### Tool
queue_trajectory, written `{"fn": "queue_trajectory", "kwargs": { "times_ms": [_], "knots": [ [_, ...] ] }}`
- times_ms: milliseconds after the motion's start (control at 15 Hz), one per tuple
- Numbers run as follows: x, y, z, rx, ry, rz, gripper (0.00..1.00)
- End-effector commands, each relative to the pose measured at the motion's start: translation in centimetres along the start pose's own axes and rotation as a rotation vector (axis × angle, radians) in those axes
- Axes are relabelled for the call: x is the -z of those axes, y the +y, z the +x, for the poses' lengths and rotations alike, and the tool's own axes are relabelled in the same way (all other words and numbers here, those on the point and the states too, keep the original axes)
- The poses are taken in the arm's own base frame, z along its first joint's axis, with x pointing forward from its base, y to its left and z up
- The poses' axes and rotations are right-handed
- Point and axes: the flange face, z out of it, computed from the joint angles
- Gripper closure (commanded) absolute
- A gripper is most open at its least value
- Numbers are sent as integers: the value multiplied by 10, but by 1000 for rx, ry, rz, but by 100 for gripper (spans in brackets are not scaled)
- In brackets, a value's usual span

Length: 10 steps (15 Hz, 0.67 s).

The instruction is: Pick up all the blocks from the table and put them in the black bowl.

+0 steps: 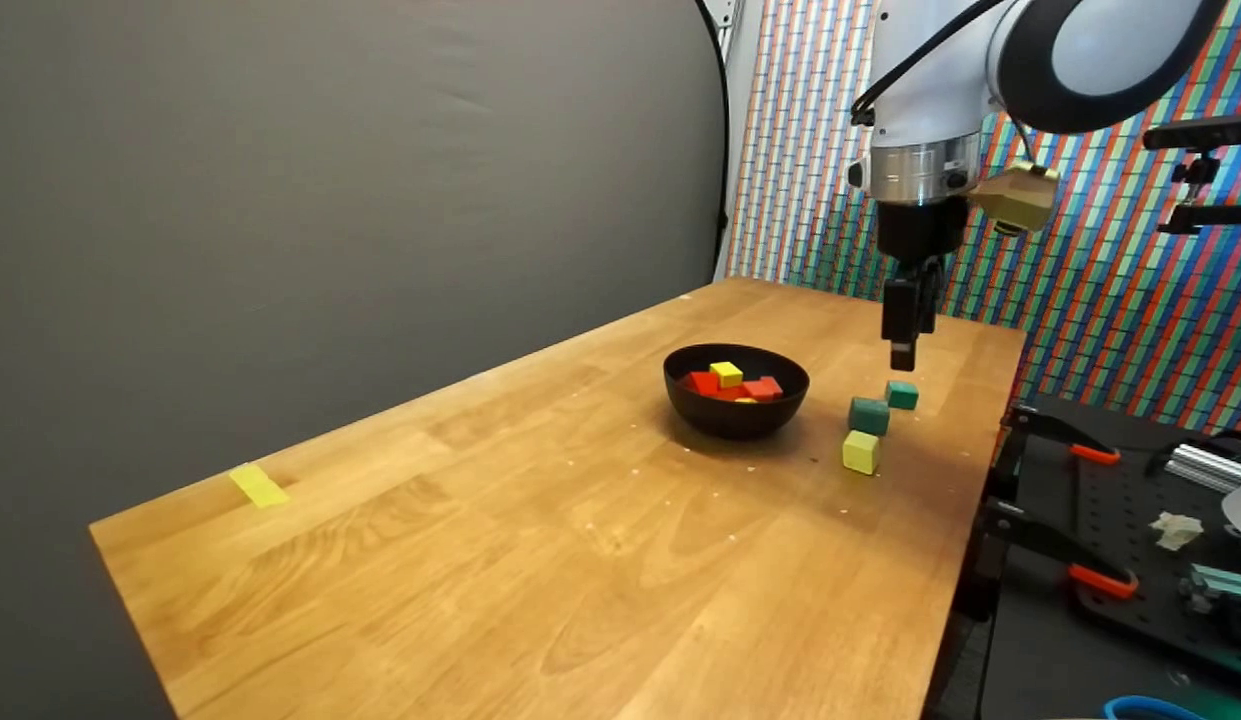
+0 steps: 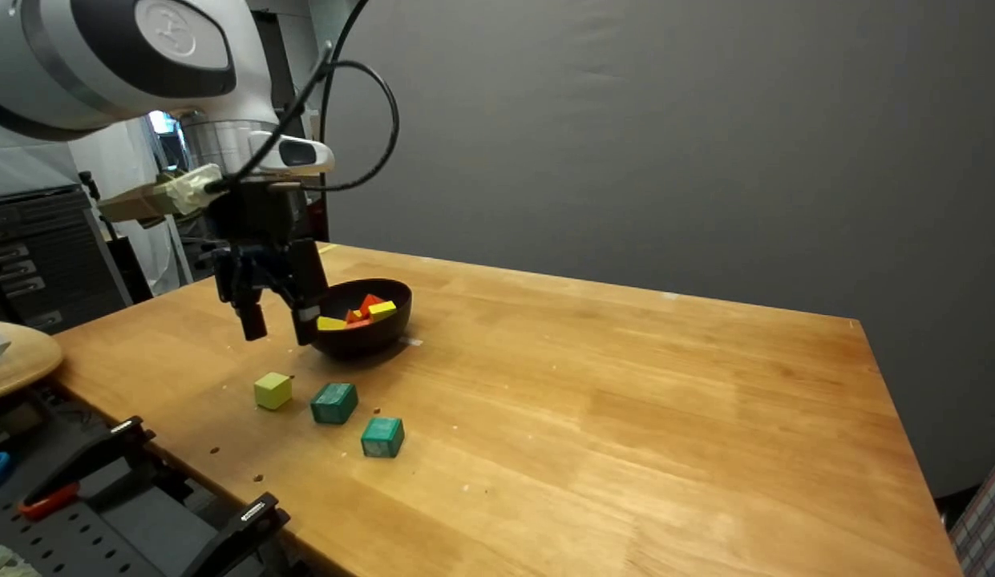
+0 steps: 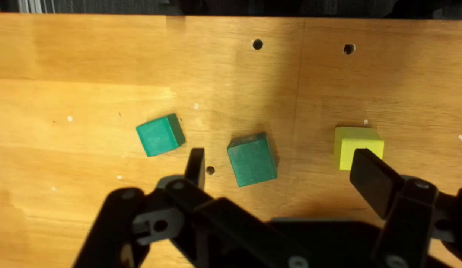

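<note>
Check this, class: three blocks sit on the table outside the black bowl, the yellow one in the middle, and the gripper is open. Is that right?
No: the wrist view shows a green block in the middle, the yellow block at one end. The rest stands: all three sit on the table outside the black bowl, and the gripper is open.

Wood, that table [image 1: 540, 560], the grain showing clearly under a soft sheen! The black bowl [image 1: 737, 417] looks smooth; a yellow block [image 2: 273, 390], matt; a green block [image 2: 334, 404], chalky and scuffed on its faces. Now I'm eyeing the arm [image 1: 950, 85], smooth and plastic-looking, with a shiny metal band [image 1: 915, 173], then the gripper [image 2: 281, 330], dull and black. And the grey backdrop [image 1: 380, 220]: matt, cloth-like, faintly creased!
</note>
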Motion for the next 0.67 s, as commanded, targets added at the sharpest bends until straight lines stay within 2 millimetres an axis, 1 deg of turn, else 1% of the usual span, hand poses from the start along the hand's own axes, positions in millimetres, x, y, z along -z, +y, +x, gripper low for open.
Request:
{"fn": "queue_trajectory", "kwargs": {
  "times_ms": [0,200,333,400,467,600],
  "knots": [
    [-24,-28,15,138,4,87,0],
    [-46,-56,19,165,-40,127,0],
    [-59,-69,19,186,-69,161,0],
    [-66,-73,18,198,-85,180,8],
    [-71,-77,17,202,-102,192,27],
    [-80,-82,16,199,-123,210,42]
  ]
}}
